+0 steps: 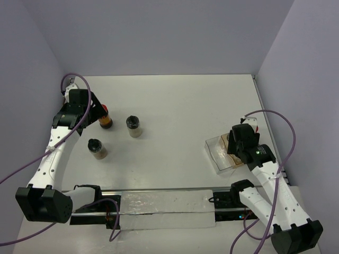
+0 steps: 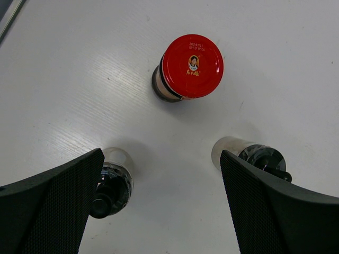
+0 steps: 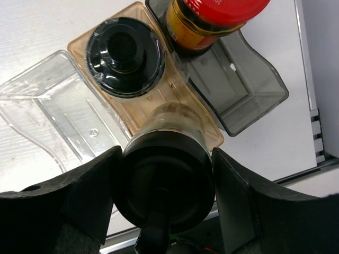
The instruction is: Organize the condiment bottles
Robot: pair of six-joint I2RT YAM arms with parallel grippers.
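Near edge: clear plastic sheet point(image 1: 164, 209) along a black rail point(image 1: 169, 190).
Right gripper point(image 3: 167, 180): jaws clamped on the gripped black-capped jar point(image 3: 169, 121), which sits in the amber middle compartment of the tray point(image 3: 37, 90). Same compartment: second black-capped jar point(image 3: 124, 55). Smoky end compartment: tray red-capped jar point(image 3: 212, 16). In the overhead view the wrist hides most of all three.
Left gripper point(image 2: 161, 156): jaws open and empty, above the bench point(image 1: 180, 106), which is white.
Loose on the bench, apart from one another: near black-capped jar point(image 1: 97, 148), far black-capped jar point(image 1: 133, 126), loose red-capped jar point(image 2: 192, 66). Its portrait label shows only from the left wrist.
Pale lilac walls point(image 1: 159, 32) on three sides.
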